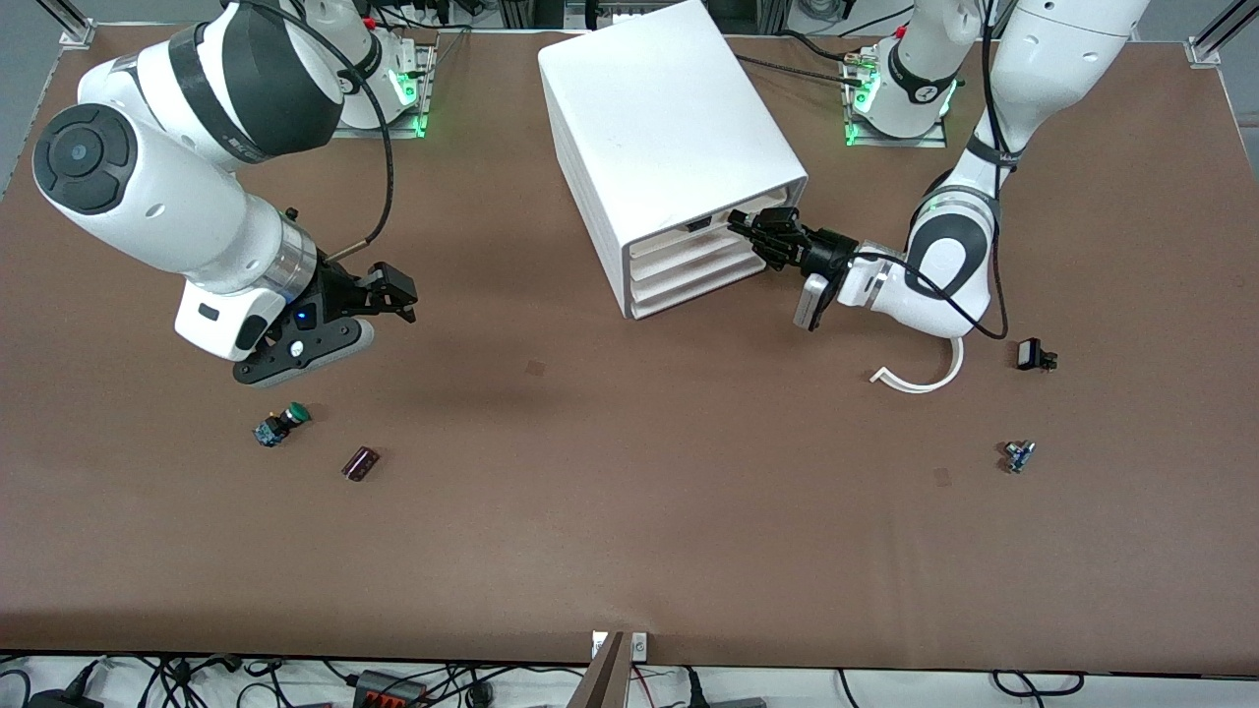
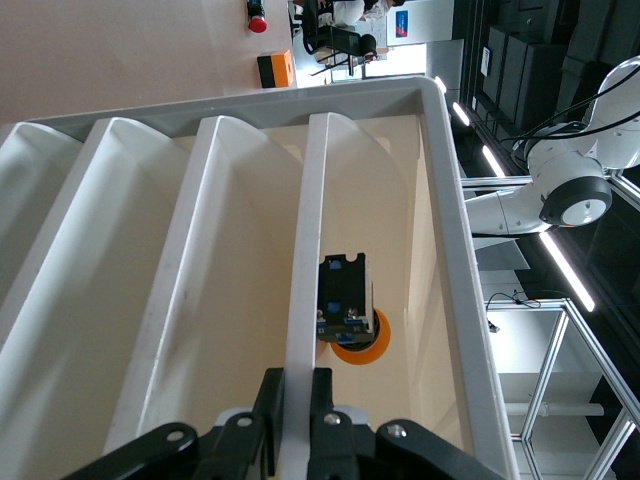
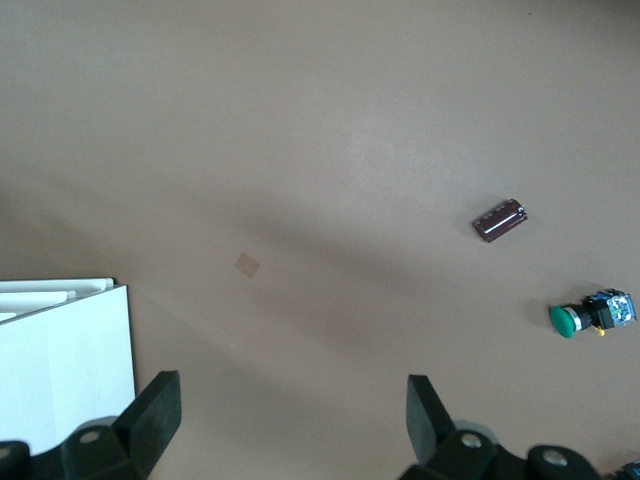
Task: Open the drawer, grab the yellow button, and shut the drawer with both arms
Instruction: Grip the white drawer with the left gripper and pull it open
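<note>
The white cabinet (image 1: 669, 128) stands at the back middle of the table, its drawer fronts facing the left arm's end. My left gripper (image 1: 762, 236) is at the uppermost drawer (image 1: 684, 243). In the left wrist view my left gripper (image 2: 297, 400) is shut on that drawer's white front lip (image 2: 305, 250). The button (image 2: 347, 305), orange cap on a dark body, lies inside that drawer. A dark spot in the top slot (image 1: 700, 225) may be it. My right gripper (image 1: 398, 295) is open and empty over bare table toward the right arm's end, as the right wrist view (image 3: 290, 400) shows.
A green-capped button (image 1: 281, 425) and a dark red cylinder (image 1: 360, 463) lie under and near the right arm; both show in the right wrist view (image 3: 590, 314) (image 3: 499, 219). A white curved strip (image 1: 925, 376), a black part (image 1: 1033, 355) and a small blue part (image 1: 1018, 455) lie toward the left arm's end.
</note>
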You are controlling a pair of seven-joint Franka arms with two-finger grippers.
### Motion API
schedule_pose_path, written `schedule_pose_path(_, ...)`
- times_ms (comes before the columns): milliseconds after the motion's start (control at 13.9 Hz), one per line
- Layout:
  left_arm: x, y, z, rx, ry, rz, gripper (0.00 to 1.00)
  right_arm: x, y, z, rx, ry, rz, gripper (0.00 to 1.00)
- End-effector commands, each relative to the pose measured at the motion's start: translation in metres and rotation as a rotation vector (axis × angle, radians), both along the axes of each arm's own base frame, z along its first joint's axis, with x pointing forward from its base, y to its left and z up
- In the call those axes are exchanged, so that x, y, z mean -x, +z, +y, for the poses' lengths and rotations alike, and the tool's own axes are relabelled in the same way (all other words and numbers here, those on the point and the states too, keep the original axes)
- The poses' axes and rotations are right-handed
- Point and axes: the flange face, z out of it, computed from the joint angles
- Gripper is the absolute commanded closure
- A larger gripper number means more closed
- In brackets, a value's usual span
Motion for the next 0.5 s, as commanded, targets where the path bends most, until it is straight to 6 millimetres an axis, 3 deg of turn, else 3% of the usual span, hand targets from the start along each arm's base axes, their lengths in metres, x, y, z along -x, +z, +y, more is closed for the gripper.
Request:
schedule_pose_path(0, -0.012, 0.002, 0.004, -0.011, 0.027, -0.029, 0.96, -0.004, 0.013, 0.004, -0.031, -0.008, -0.015, 0.0)
schedule_pose_path(432, -0.07, 0.004, 0.039, -0.065, 0.044, -0.075, 0.94, -0.004, 0.012, 0.023, -0.074, 0.004, -0.03, 0.0)
